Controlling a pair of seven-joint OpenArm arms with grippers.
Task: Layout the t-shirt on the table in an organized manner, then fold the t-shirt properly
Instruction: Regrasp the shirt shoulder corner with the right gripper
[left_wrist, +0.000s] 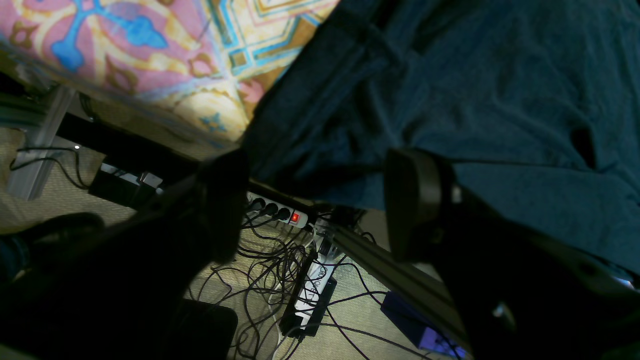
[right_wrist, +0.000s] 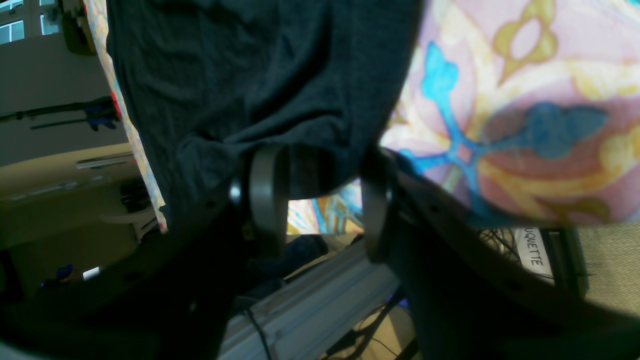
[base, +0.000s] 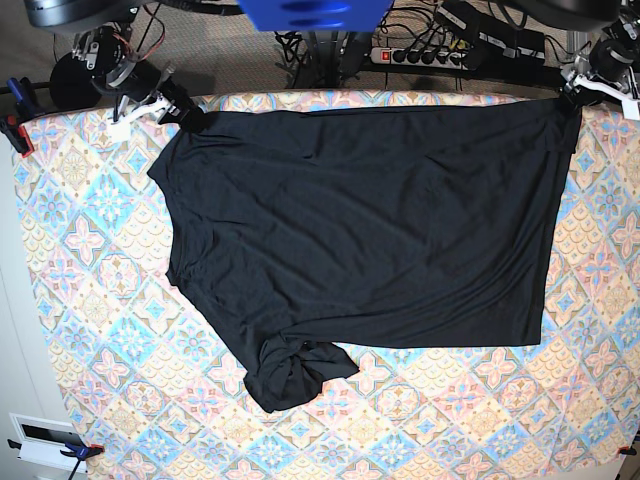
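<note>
The black t-shirt (base: 370, 230) lies spread over the patterned table (base: 100, 300), its upper edge along the far table edge. One sleeve is bunched in a knot (base: 290, 375) near the front. My right gripper (base: 180, 108) is at the shirt's far left corner. In the right wrist view its jaws (right_wrist: 320, 200) stand apart with the shirt's edge (right_wrist: 310, 170) hanging between the tips. My left gripper (base: 575, 92) is at the far right corner. In the left wrist view it (left_wrist: 320, 205) stands partly open, the shirt's edge (left_wrist: 325, 175) between its fingertips.
Beyond the far table edge lie a power strip (base: 420, 55) with a lit red switch (left_wrist: 295, 217) and tangled cables (left_wrist: 270, 280) on the floor. Clamps hold the cloth at the left corners (base: 15, 120) (base: 75, 452). An aluminium rail (right_wrist: 310, 300) runs under the table edge.
</note>
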